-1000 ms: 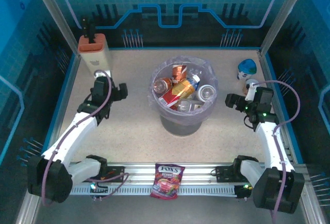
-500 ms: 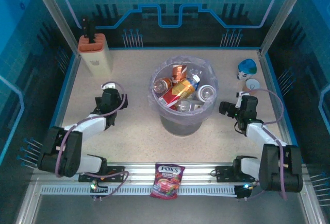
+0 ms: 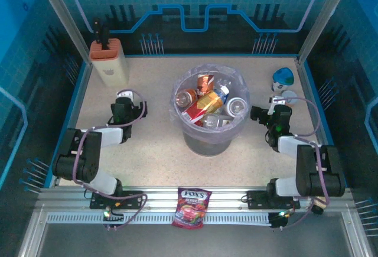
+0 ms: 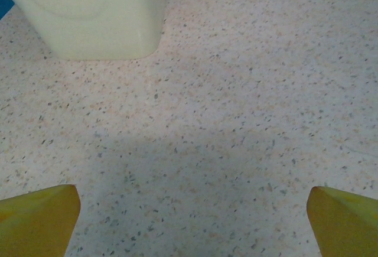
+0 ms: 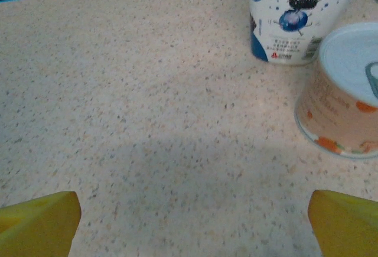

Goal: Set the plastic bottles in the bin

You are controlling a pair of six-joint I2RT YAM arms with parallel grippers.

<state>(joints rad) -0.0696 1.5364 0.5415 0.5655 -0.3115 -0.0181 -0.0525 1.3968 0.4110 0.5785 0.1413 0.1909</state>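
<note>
Top external: plastic bottles (image 3: 207, 100) inside bin (image 3: 208, 143)

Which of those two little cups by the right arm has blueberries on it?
The white-and-blue cup, farther back; the nearer cup shows orange fruit.

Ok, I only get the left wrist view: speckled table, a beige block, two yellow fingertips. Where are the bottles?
Observer: The plastic bottles are piled inside the bin, in the middle of the table.
Operator: What is the right gripper doing?
Observer: The right gripper is open and empty above bare table, near a blue and white cup and a lidded cup.
Operator: Anything else around?
Observer: A red candy bag lies on the rail at the near edge.
</note>
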